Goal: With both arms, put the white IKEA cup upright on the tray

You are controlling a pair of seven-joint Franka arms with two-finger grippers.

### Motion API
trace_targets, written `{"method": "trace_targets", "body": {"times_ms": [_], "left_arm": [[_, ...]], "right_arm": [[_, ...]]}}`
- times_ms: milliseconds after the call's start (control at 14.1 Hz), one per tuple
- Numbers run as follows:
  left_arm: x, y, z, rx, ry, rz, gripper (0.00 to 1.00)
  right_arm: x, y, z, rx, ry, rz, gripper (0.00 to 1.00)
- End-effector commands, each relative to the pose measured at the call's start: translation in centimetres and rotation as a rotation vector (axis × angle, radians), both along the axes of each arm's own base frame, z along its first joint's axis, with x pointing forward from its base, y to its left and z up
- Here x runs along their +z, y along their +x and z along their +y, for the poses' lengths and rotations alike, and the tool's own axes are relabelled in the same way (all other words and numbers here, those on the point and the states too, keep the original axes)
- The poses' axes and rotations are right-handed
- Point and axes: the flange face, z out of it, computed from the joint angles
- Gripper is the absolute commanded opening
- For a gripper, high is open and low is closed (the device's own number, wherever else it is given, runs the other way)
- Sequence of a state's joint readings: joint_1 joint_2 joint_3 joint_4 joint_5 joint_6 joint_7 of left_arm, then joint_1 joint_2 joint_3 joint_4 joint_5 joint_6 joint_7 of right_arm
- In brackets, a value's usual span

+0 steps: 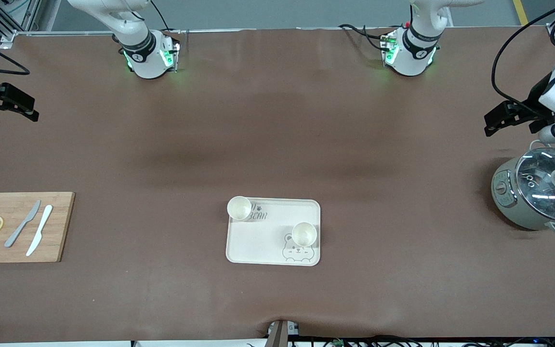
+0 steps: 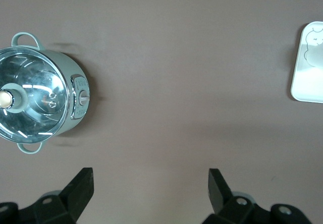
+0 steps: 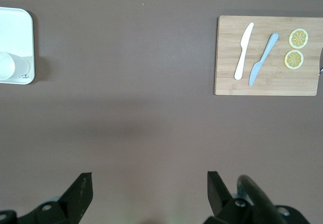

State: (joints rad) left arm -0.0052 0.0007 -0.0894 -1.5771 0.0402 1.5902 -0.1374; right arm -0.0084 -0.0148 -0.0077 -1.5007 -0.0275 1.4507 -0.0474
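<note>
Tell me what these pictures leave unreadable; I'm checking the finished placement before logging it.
- Tray lettering: front view, the cup nearer the right arm's end covers its start.
- Bear drawing: front view, the other cup hides its top.
- Tray in both wrist views: cut off by the picture's edge.
- Cooker contents: glare on the glass lid.
- Left pincer and right pincer: both open, waiting apart from the tray.

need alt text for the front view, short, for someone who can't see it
Two white cups stand upright on a cream rectangular bear-print tray on a brown table. The open left pincer hangs near a grey glass-lidded cooker pot; the right pincer is behind a wooden cutting board.
</note>
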Motion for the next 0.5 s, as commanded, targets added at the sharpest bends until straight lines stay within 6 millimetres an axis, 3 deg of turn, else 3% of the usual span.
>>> {"method": "trace_targets", "body": {"times_ms": [0, 425], "left_arm": [[0.64, 0.48, -0.30, -0.012, -0.027, -0.014, 1.00], [0.53, 0.47, -0.52, -0.015, -0.024, -0.010, 1.00]], "right_arm": [[0.44, -0.13, -0.02, 0.001, 0.002, 0.005, 1.00], [0.37, -0.13, -0.10, -0.001, 0.002, 0.006, 1.00]]}}
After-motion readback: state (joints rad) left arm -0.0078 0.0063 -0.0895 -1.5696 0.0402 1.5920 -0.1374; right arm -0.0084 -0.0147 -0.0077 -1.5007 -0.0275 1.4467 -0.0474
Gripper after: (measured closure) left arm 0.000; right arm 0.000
